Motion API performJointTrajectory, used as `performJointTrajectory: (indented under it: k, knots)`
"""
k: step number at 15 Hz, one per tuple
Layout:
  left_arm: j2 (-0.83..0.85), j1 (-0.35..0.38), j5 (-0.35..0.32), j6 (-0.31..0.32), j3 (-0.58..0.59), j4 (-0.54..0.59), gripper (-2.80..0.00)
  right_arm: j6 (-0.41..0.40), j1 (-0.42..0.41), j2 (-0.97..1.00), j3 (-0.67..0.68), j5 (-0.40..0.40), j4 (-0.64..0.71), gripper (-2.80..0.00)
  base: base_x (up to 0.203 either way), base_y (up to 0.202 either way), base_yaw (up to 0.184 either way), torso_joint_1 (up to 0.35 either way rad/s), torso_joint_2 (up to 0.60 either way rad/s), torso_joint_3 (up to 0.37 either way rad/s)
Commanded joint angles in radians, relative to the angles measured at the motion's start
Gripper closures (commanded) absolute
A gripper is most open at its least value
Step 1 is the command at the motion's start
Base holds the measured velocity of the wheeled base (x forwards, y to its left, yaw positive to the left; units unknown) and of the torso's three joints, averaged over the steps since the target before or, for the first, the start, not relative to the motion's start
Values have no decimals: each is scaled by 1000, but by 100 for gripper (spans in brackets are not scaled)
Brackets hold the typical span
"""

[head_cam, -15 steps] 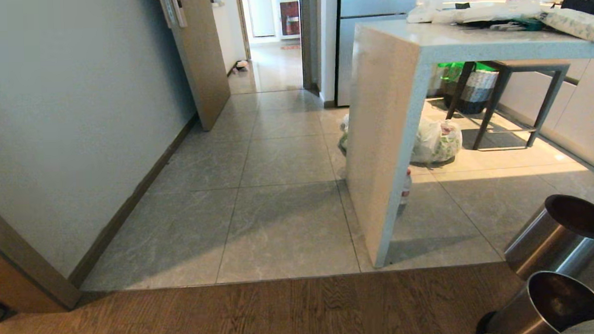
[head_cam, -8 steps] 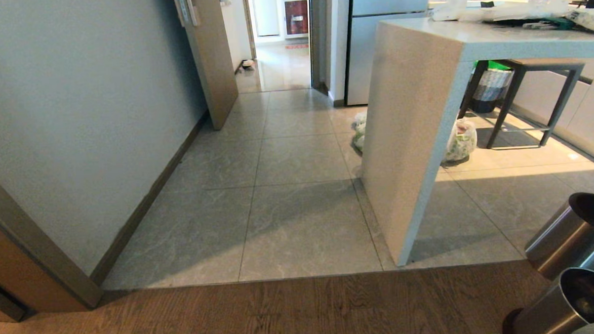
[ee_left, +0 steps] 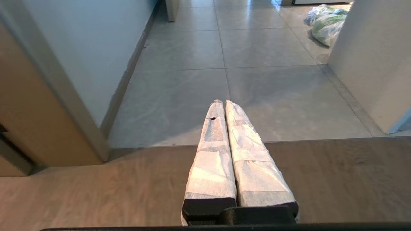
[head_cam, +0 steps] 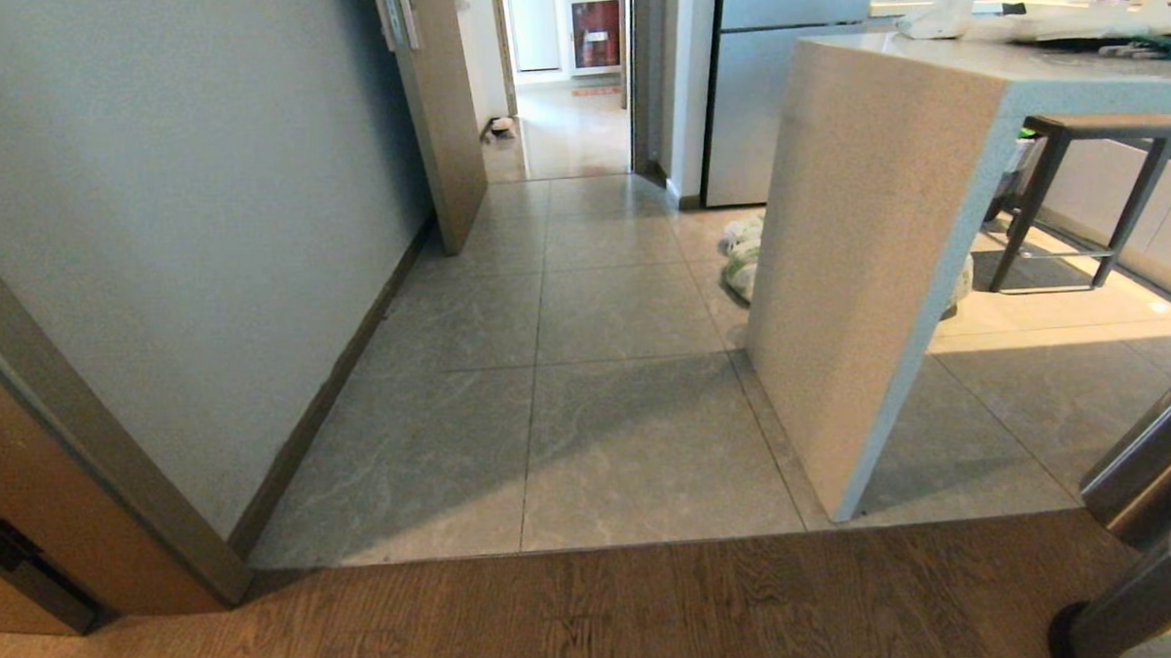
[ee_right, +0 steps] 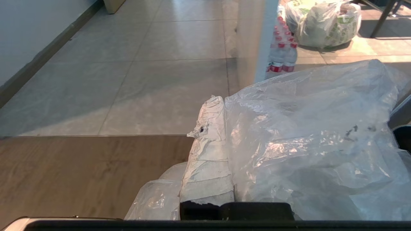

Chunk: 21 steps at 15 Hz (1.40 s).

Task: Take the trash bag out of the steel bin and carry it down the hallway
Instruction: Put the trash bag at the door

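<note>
The trash bag, thin clear plastic, bulges beside my right gripper, which is shut on its film; only one taped finger shows, the other is under the plastic. Two steel bins stand at the right edge of the head view, both with dark open mouths; I cannot tell which one held the bag. The hallway of grey-beige tiles runs ahead to an open doorway. My left gripper is shut and empty, held over the wood-to-tile edge. Neither arm shows in the head view.
A stone counter end panel juts out on the right of the hallway. White grocery bags with green print and a pack of bottles lie by it. A wall and open door bound the left. Wood floor lies underfoot.
The whole head view has shifted: counter and bins slid toward the right edge and more of the left wall and door frame shows, so the camera moved. Both grippers hold as before.
</note>
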Motion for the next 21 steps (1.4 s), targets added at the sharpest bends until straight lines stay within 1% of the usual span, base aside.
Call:
performJointTrajectory:
  k: [1,4,17,21]
  knots:
    - [-1,0,1,0,2,0,0,0,0,2,2,1,-1,0,0,190,-2,2,3,2]
    - [-1,0,1,1,2,0,0,0,0,2,2,1,-1,0,0,126,4,3,1,1]
    - [0,0,1,1,2,0,0,0,0,2,2,1,-1,0,0,0,0,0,0,0]
    - [0,0,2,-2,2,-1,0,0,0,2,2,1,-1,0,159,0,1,1,4,3]
